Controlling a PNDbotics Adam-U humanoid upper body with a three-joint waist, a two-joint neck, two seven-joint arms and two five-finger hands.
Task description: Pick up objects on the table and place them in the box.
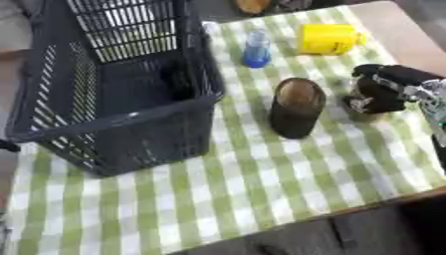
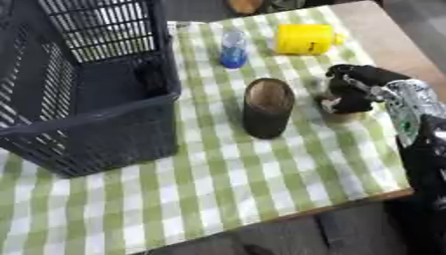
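Note:
A dark blue slatted basket (image 1: 113, 124) stands on the left of the green checked cloth. Something dark lies inside it, too dim to make out. A dark brown cup-like object (image 1: 296, 107) lies mid-table. Behind it stand a small blue bottle (image 1: 256, 50) and a yellow container (image 1: 327, 39) on its side. My right hand (image 2: 355, 92) is at the right edge, fingers spread over a small tan object (image 2: 343, 116) that it mostly hides. A bit of my left hand shows at the left edge of the left eye view.
The table's near edge (image 1: 348, 211) runs diagonally across the bottom right. Bare checked cloth (image 1: 226, 189) fills the front. A brown object (image 1: 253, 6) sits beyond the far edge of the cloth.

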